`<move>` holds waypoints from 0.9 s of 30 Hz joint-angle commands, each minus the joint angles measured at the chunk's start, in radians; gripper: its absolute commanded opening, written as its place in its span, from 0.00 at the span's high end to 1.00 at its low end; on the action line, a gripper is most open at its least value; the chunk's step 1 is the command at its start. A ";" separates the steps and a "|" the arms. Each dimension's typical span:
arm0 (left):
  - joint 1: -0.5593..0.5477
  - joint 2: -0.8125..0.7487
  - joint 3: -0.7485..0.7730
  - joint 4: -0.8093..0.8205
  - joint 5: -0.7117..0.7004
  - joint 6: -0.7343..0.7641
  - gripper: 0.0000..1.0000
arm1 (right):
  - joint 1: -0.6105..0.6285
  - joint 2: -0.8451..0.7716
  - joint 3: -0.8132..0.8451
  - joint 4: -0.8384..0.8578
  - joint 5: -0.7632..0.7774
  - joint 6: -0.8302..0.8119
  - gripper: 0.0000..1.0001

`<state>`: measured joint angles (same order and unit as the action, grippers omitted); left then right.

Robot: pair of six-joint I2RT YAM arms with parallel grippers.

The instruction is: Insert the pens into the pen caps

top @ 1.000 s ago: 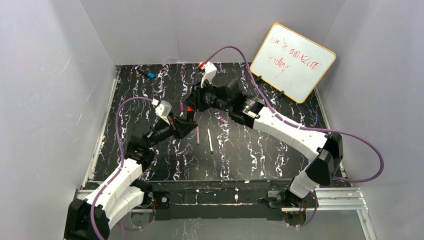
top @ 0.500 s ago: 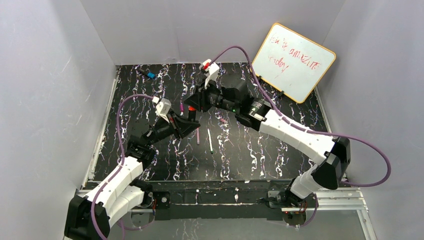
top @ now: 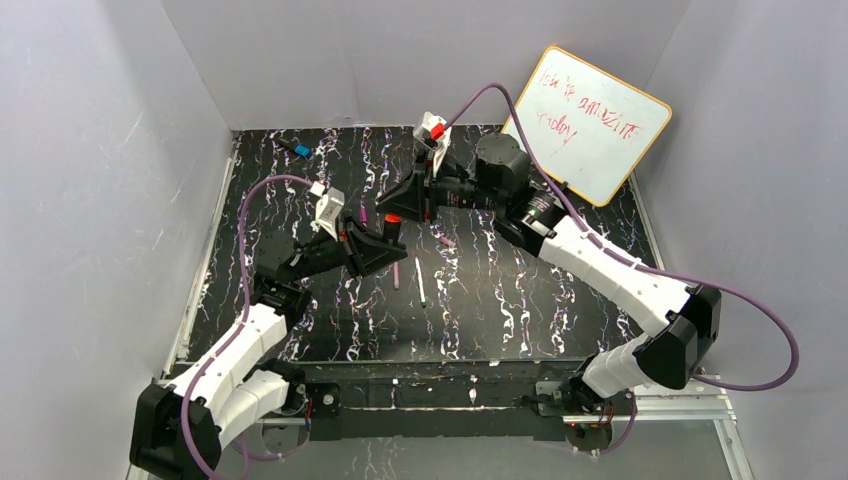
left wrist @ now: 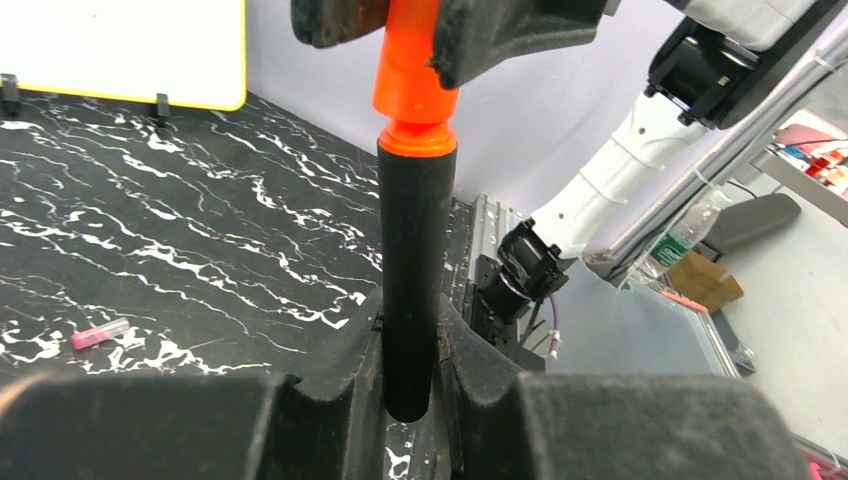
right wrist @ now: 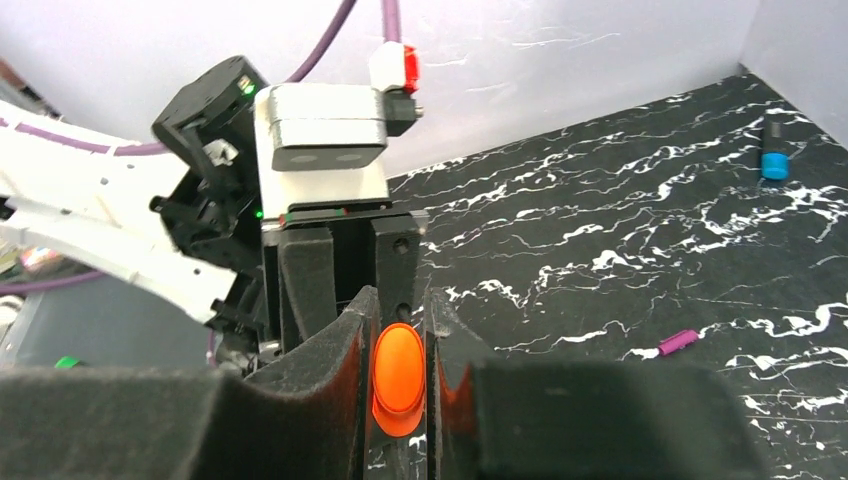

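My left gripper [top: 378, 243] is shut on the short thick black marker [left wrist: 415, 280] and holds it upright above the table. My right gripper [top: 398, 208] is shut on the stubby orange cap [left wrist: 412, 90], which sits on the marker's top end, its flange against the barrel. In the right wrist view the cap [right wrist: 399, 378] is pinched between my fingers. The thin pink pen [top: 396, 271] and thin white pen [top: 420, 282] lie side by side mid-table. The pale pink cap [top: 445, 241] lies right of them, and the magenta cap [top: 362, 214] lies behind the left gripper.
A black marker with a blue end [top: 297, 149] lies at the far left corner. A yellow-framed whiteboard [top: 585, 125] leans at the back right. Grey walls enclose the black marbled table [top: 520, 310] on three sides.
Both grippers have shifted a little to the right. The right wrist has swung round and back, and the orange cap now shows plainly at the marker's top end.
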<state>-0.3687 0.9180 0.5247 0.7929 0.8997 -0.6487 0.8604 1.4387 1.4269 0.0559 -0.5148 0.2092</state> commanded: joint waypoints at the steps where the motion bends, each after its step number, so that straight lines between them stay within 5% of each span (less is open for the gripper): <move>1: 0.005 -0.002 0.082 0.087 0.001 -0.036 1.00 | -0.005 -0.002 0.033 -0.132 -0.222 -0.040 0.99; 16: 0.005 0.030 0.120 0.104 -0.102 0.005 1.00 | 0.032 -0.039 -0.121 0.018 -0.255 0.093 0.99; 27: 0.005 0.079 0.215 0.106 -0.152 0.119 1.00 | 0.104 -0.023 -0.154 -0.025 -0.230 0.081 0.99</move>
<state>-0.3786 0.9760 0.5983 0.7986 0.9565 -0.5594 0.8558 1.3994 1.3365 0.2310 -0.5724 0.2588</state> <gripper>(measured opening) 0.146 0.255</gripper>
